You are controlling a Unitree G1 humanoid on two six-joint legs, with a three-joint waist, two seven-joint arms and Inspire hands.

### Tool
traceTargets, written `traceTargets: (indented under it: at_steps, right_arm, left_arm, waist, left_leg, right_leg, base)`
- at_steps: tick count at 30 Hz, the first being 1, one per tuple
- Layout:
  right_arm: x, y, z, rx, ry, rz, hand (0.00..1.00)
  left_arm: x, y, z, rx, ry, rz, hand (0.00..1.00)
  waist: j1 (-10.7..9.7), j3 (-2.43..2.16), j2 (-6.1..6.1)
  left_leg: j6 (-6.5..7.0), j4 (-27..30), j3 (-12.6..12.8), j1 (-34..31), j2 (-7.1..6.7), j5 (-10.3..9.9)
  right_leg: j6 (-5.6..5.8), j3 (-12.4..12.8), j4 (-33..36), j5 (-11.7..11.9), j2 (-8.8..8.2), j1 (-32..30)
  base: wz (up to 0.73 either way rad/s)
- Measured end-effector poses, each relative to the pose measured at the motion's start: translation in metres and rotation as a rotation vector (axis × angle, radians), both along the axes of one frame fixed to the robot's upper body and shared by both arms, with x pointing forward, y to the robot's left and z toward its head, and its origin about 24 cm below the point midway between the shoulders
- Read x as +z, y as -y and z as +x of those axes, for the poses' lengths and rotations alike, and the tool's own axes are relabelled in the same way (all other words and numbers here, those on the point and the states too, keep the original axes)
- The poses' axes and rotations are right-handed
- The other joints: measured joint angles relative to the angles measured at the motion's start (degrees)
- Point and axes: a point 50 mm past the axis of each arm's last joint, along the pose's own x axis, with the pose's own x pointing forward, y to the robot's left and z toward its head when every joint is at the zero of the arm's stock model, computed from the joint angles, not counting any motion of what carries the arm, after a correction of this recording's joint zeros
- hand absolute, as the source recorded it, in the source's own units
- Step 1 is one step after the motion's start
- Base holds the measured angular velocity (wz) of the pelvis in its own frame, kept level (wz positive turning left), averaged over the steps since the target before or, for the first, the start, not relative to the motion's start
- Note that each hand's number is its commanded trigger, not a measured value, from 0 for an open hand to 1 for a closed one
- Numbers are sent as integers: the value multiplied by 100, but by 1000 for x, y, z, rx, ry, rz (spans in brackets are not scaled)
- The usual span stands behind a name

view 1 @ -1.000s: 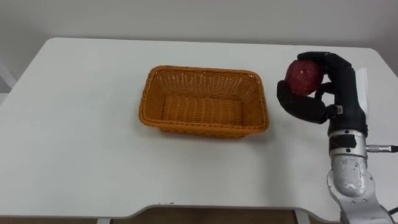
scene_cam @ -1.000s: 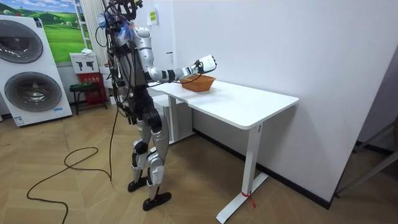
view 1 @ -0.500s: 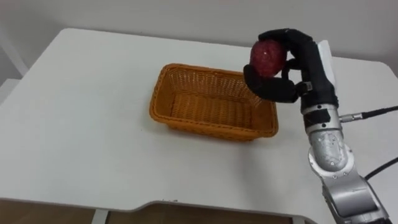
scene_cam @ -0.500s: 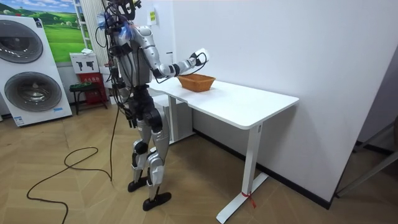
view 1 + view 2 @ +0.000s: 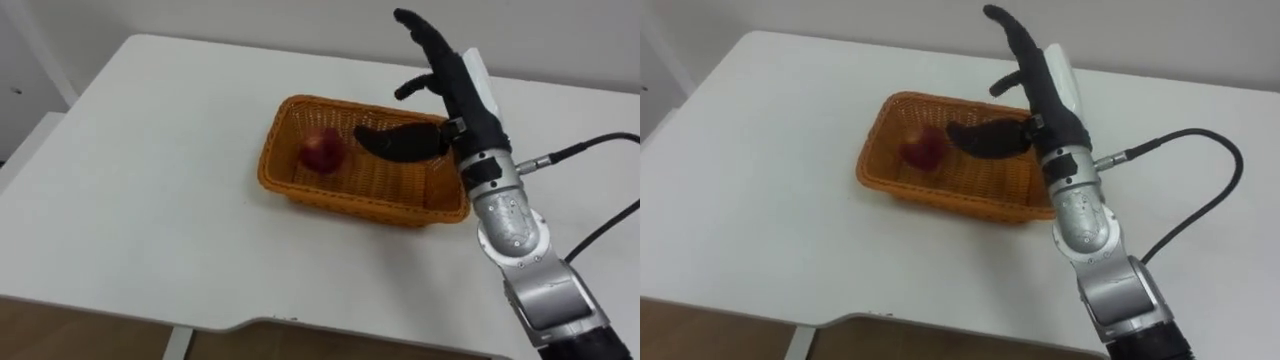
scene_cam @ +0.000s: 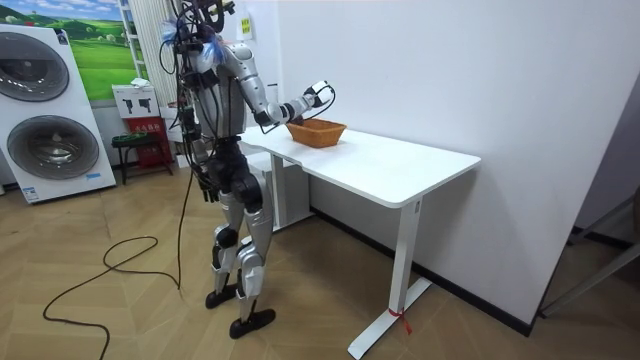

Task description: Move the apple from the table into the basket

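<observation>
A red apple [image 5: 322,151] lies inside the orange wicker basket [image 5: 300,185], toward its left end; it shows again as the apple [image 5: 923,149] in the basket [image 5: 890,180]. My right hand [image 5: 440,90] hangs above the basket's right half, open, fingers straight and spread, thumb pointing left over the basket floor, holding nothing. The same hand [image 5: 1032,85] appears in the right eye view. In the room view I stand at the table's end with my right hand [image 6: 316,94] reached out over the basket [image 6: 317,132].
The basket stands on a white table [image 5: 150,200] whose near edge [image 5: 120,318] runs along the bottom. A white wall [image 6: 450,70] is behind the table. Washing machines [image 6: 45,110] stand off at the room view's left.
My right hand carried the apple leftward from beside the basket to over it, then opened; the apple dropped into the basket's left part. The eye views shifted as the head moved.
</observation>
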Motion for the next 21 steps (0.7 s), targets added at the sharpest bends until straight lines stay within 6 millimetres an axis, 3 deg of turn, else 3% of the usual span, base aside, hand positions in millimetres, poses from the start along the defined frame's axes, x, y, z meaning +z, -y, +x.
traceTargets:
  at_steps: [5, 13, 21]
  right_arm:
    - [-2, 1, 0, -5, -11, -4, 0]
    - [-3, 7, 1, -37, -16, -20, 0]
    - [30, 35, -4, -169, 156, 21, 0]
  left_arm:
    - [0, 0, 2, -2, 7, 2, 0]
    - [0, -1, -6, 11, -12, 14, 0]
    - [0, -4, -20, 41, -35, 16, 0]
  waist:
    - [-6, -50, -64]
    - [-76, -59, -116]
    - [-284, -75, -161]
  left_leg:
    - [0, -10, 1, 47, 0, 0]
    - [-1, -19, 4, 99, -1, 0]
    - [-1, -12, 21, 103, -2, 0]
  right_leg:
    - [0, 3, -17, 0, 2, 52]
    - [0, 5, -83, 0, 6, 158]
    - [-3, 2, -75, 4, 0, 156]
  base:
    - [0]
    - [0]
    - [0]
